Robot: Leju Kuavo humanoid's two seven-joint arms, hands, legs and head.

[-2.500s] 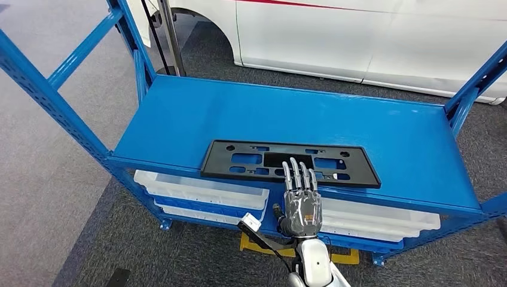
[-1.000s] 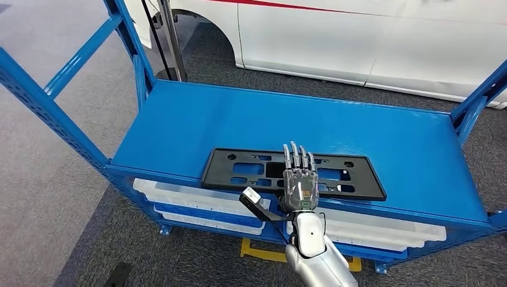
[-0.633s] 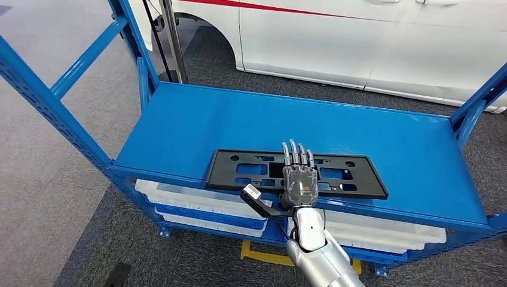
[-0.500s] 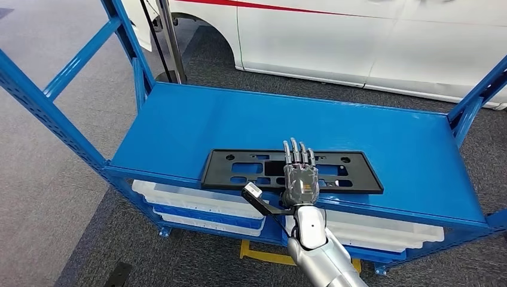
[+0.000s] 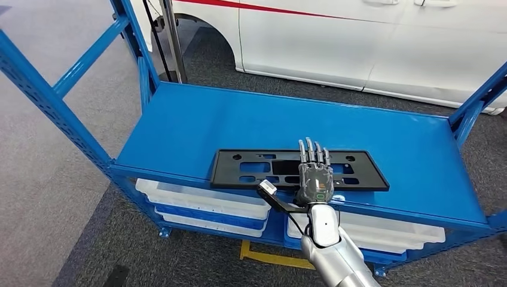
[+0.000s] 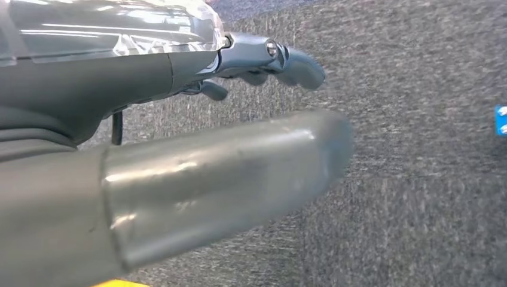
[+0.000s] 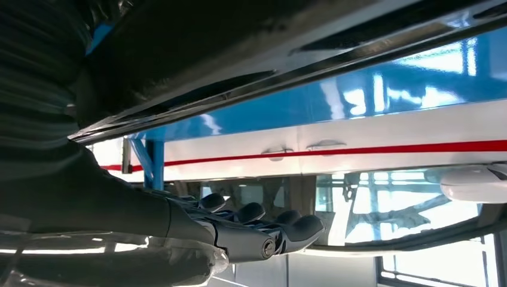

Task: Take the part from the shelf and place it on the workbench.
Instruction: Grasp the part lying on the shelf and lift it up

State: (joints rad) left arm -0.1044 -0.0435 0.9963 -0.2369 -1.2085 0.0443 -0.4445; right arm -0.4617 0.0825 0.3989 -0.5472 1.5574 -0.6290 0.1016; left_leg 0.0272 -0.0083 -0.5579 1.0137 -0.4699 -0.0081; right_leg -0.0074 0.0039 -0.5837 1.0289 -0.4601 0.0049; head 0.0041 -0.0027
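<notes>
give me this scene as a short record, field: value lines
part: black flat plate with cut-outs, lying on the shelf near its front edge
shelf: blue metal rack
right hand: fingers extended flat over the part's right half, no grasp visible
left hand: hanging over grey carpet, holding nothing
below the shelf: white trays
background: white car
task state: part not yet lifted
</notes>
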